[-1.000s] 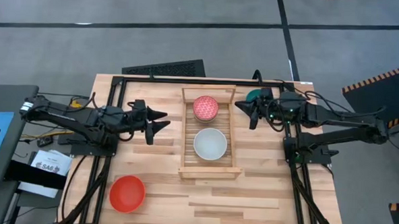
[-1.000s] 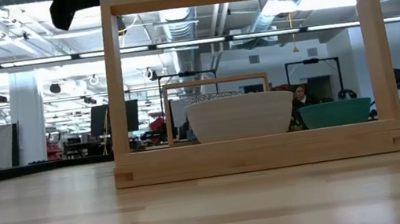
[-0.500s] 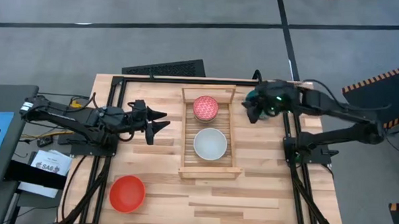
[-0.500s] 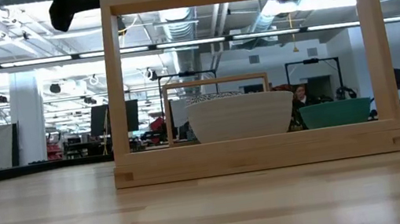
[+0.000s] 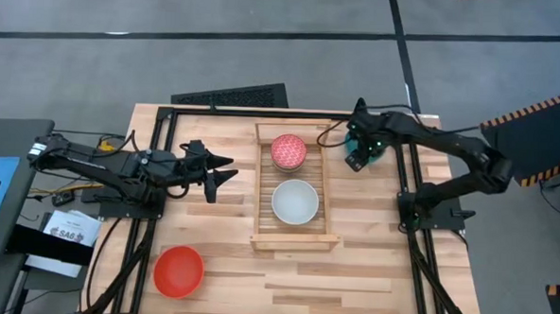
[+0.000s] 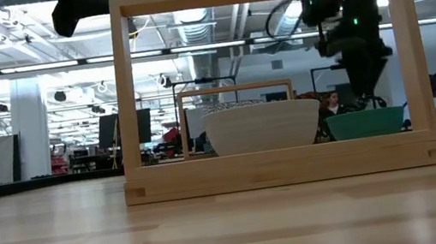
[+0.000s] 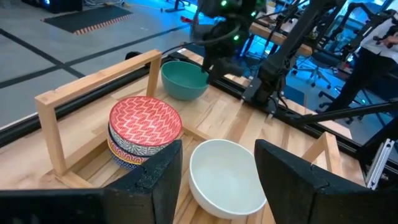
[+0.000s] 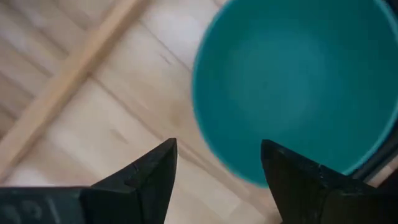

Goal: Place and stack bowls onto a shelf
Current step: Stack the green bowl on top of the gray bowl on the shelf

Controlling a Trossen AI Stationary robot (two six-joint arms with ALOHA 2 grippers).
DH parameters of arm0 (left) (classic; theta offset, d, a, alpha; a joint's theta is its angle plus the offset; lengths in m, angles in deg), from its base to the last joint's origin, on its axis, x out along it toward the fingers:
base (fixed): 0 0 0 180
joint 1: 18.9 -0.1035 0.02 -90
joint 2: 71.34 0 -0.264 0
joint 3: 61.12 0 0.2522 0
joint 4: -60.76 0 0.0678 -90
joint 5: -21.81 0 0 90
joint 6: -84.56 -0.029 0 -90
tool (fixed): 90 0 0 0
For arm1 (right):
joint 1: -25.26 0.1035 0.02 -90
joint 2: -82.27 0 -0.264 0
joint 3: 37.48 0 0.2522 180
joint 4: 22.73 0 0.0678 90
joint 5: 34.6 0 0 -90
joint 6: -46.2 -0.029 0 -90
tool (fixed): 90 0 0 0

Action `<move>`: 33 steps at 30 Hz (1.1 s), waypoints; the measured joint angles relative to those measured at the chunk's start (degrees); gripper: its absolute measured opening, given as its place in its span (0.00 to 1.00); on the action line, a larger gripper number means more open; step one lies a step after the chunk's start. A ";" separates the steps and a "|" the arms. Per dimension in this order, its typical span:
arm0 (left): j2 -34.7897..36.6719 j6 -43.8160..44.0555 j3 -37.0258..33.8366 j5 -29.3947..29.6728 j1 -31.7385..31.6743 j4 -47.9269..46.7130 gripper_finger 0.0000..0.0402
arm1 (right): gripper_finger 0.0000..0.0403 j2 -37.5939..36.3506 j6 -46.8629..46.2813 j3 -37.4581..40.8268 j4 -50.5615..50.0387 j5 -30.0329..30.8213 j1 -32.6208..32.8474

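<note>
the right gripper (image 5: 354, 157), fingers spread, hovers over the teal bowl (image 7: 184, 78) on the table just right of the shelf (image 5: 259, 199), where an off-centre descent could tip its rim.

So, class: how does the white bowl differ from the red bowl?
The white bowl sits on the shelf; the red bowl sits on the bare table, near the left front corner. The white is pale and plain inside, the red a solid bright red. Both are round, upright, empty and untouched by either gripper.
</note>
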 joint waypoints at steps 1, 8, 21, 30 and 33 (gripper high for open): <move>0.00 0.00 0.00 0.00 0.00 -0.01 0.46 | 0.65 0.48 0.16 0.85 1.03 0.00 -0.44; 0.00 0.00 0.00 1.05 0.00 0.02 0.46 | 0.65 1.42 1.73 6.43 7.55 0.02 -1.25; 0.00 0.09 0.00 1.19 0.00 -0.03 0.46 | 0.56 1.33 2.78 11.42 13.70 2.14 -1.63; 0.00 0.18 0.00 1.27 0.00 -0.07 0.46 | 0.06 0.76 1.76 12.24 11.68 4.41 -1.42; 0.00 0.20 0.00 1.11 0.00 -0.07 0.46 | 0.06 -1.20 1.67 12.12 11.42 3.91 -0.32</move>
